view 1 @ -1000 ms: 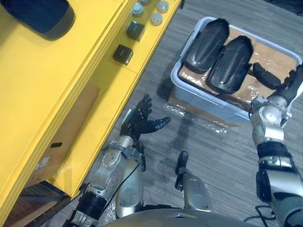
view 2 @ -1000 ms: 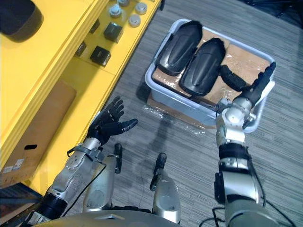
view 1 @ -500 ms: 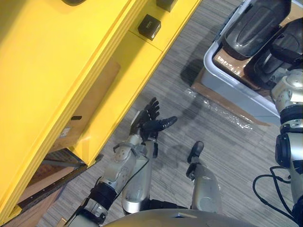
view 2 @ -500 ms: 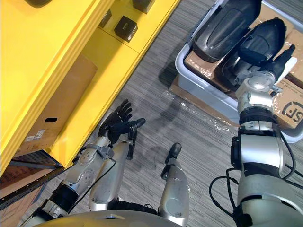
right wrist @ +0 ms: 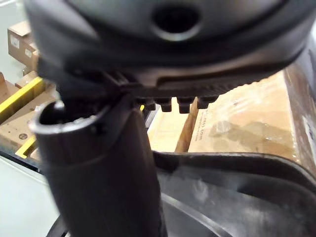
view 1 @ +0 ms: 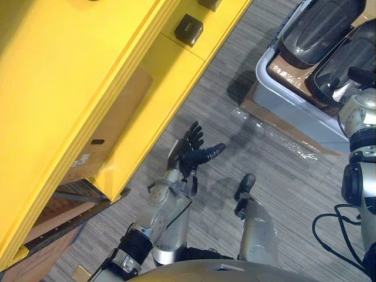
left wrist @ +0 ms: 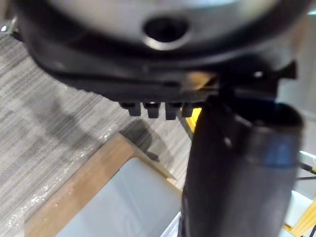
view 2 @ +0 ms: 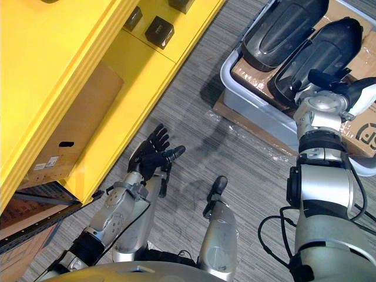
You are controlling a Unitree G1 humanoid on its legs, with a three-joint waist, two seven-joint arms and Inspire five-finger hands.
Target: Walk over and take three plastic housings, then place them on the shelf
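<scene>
Two black plastic housings lie side by side in a grey bin (view 2: 254, 107) on the floor at the upper right: the far housing (view 2: 285, 26) and the near housing (view 2: 320, 53). My right hand (view 2: 336, 88) is over the near housing's lower end, its thumb lying against the black shell. In the right wrist view the thumb (right wrist: 108, 173) stands by the housing's rim (right wrist: 232, 197) with the fingers straight. My left hand (view 1: 191, 151) hangs open above the carpet beside the yellow shelf (view 1: 88, 70), holding nothing.
The yellow shelf runs along the left, with small black boxes (view 1: 188, 29) on its lower board and a cardboard box (view 1: 111, 126) beneath. Brown cardboard with plastic film (view 1: 276, 126) lies under the bin. Grey carpet spreads between shelf and bin.
The camera has shifted toward the bin. My right hand has come from the bin's far right side onto the near housing. The left hand has stayed open.
</scene>
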